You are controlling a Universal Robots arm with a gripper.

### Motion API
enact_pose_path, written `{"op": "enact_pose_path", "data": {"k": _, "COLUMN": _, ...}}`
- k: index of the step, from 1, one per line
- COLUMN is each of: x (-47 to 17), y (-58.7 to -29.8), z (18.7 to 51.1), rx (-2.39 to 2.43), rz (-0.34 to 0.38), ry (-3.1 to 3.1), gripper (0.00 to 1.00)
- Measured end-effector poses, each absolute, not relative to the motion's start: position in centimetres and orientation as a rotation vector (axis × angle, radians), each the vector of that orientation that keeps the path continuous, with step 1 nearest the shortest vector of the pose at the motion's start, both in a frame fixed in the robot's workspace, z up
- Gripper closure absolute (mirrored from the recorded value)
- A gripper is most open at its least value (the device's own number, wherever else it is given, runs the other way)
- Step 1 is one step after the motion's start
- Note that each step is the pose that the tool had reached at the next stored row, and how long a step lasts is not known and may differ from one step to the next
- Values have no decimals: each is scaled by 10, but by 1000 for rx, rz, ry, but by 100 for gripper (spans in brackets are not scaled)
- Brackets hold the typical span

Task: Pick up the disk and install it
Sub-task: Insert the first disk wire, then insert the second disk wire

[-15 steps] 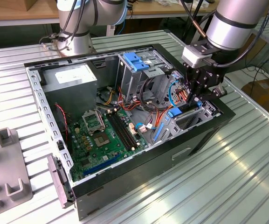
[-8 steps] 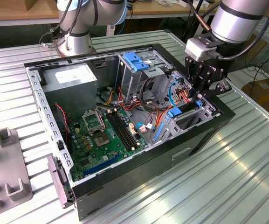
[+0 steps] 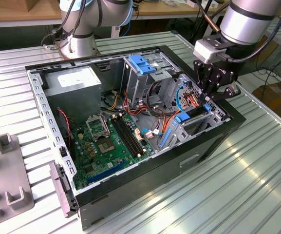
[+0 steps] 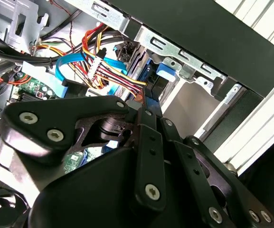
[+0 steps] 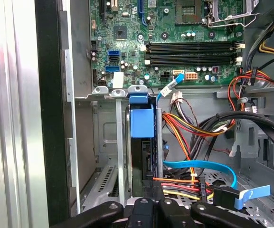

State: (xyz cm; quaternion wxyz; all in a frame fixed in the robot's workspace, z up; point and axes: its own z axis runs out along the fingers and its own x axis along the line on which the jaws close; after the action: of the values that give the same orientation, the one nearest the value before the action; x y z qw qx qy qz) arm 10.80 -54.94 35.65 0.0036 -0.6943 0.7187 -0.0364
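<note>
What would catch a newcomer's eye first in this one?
The open black computer case lying on the ribbed metal table, its green motherboard exposed. At the case's corner toward the exterior view's right, the black gripper reaches down into the drive bay, over the blue-railed disk standing on edge there.

One open computer case [image 3: 130,195] lies on the table, with one green motherboard [image 3: 106,141] inside and one grey power supply box [image 3: 74,85]. I count two robot arms: one with its gripper [image 3: 213,95] over the case, another's base [image 3: 79,44] behind. One grey fixture plate [image 3: 4,180] sits at the exterior view's left.
</note>
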Motion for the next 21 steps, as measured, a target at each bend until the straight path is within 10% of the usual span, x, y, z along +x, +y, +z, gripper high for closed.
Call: {"op": "enact_pose_path", "data": {"k": 21, "x": 108, "y": -549, "z": 375, "rx": -2176, "rz": -114, "ry": 2253, "gripper": 90}}
